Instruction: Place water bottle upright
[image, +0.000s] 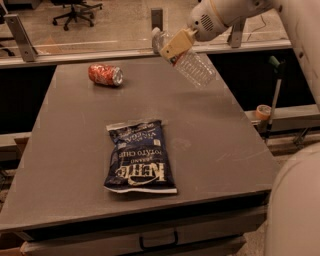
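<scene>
The water bottle (192, 66) is a clear ribbed plastic bottle. It hangs tilted in the air above the far right part of the grey table (210, 140), cap end up and to the left, base down and to the right. My gripper (172, 47) is shut on the water bottle near its upper part, its tan fingers (175, 44) across the bottle. The arm comes in from the upper right. The bottle touches nothing but the gripper.
A crushed red soda can (105, 75) lies on its side at the far left of the table. A dark blue chip bag (140, 157) lies flat in the middle. A rail with posts (157, 17) runs behind the table. My pale body (295, 210) fills the lower right.
</scene>
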